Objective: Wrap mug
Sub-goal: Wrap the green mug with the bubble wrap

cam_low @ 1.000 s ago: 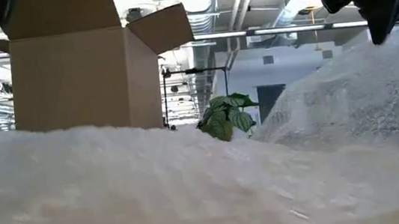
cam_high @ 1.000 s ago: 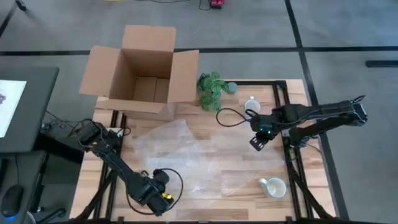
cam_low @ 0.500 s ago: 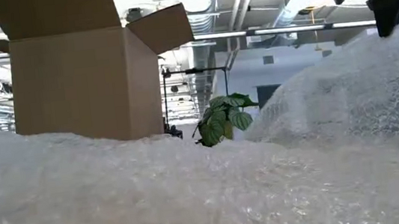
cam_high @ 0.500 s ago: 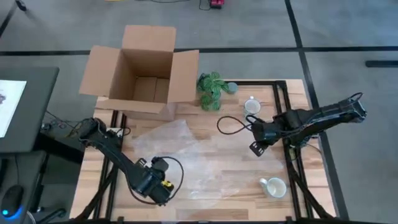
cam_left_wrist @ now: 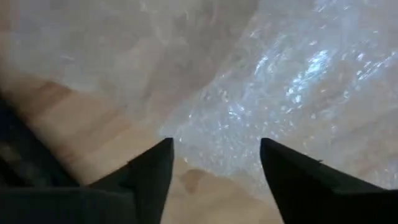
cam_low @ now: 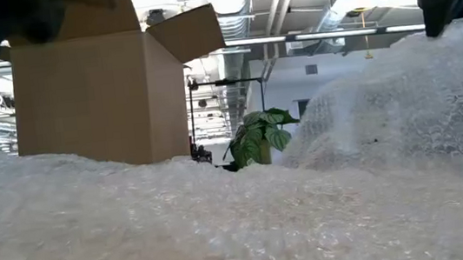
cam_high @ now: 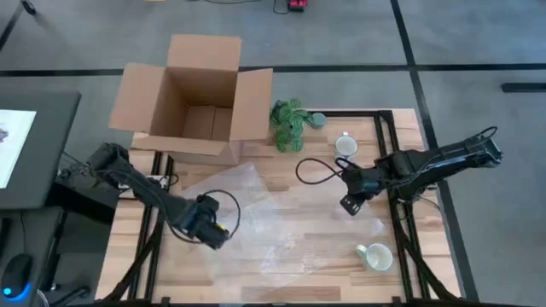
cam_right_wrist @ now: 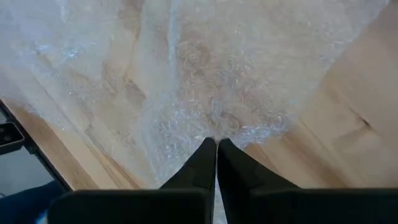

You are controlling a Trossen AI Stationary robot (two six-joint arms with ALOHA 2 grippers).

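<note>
The mug (cam_high: 376, 255) stands at the table's near right corner, off the wrap (cam_high: 273, 222) and well apart from both grippers. It is rigid and breakable; grip the rim or handle. The wrap is light, limp and slippery; hold it at an edge. The left gripper (cam_high: 213, 232) hangs over the wrap's left edge, jaws wide apart, empty. Farther back, the right gripper (cam_high: 351, 202) pinches the wrap's right edge, jaws closed.

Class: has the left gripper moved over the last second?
Yes. The left gripper has moved up the table toward the cardboard box, away from the near edge.
</note>
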